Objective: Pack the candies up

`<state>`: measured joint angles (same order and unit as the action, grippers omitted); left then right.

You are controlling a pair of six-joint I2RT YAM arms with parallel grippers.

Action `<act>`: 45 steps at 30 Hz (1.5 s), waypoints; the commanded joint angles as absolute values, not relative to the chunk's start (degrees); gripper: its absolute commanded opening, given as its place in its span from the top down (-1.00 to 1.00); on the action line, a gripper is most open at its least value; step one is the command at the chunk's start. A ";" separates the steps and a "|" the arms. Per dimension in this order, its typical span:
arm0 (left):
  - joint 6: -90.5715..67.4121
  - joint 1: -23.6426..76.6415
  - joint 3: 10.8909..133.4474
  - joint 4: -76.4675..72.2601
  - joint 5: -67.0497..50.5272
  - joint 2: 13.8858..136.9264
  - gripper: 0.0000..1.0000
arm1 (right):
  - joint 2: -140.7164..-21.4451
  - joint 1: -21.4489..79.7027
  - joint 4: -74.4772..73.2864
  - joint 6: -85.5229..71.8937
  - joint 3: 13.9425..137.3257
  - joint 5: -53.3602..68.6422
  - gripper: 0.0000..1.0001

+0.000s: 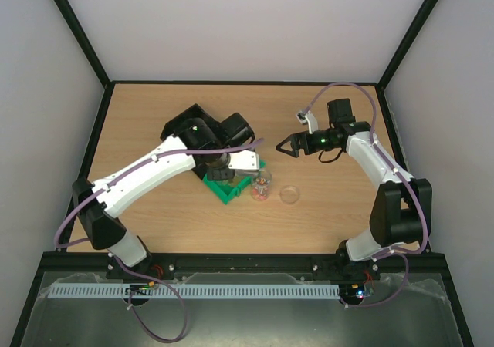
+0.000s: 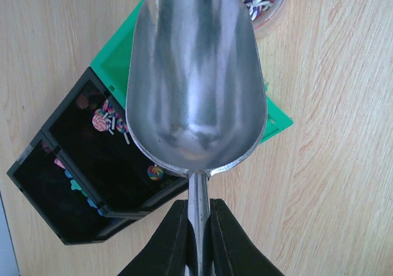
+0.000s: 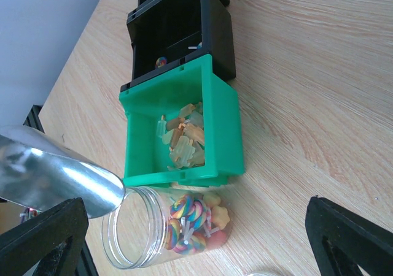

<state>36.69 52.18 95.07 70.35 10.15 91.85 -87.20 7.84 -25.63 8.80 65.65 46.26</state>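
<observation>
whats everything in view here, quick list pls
scoop: one, silver metal, held over the green bin, its tip at the jar's mouth
jar: one, clear, open, beside the green bin, partly filled
candies: many; rainbow swirls in the jar, pale yellow and orange ones in the green bin, a few in the black bins
green bin: one, between the jar and the black bins
black bins: at least two, side by side, past the green bin
lid: one, clear, round, on the table right of the jar
table: one, light wood
left gripper: shut on the scoop's handle
right gripper: open, empty, up and right of the jar
</observation>
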 commanded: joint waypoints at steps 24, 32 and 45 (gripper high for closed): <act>28.60 -15.69 56.99 34.59 -33.12 67.24 0.95 | -86.37 6.75 -25.48 8.41 63.91 44.47 -0.97; 33.66 -27.99 46.89 27.44 -29.24 74.86 0.95 | -86.80 6.60 -25.49 8.68 63.58 43.43 -0.97; 33.51 -28.12 38.99 16.17 -24.61 82.32 0.92 | -87.33 6.64 -25.84 8.85 63.72 42.43 -0.97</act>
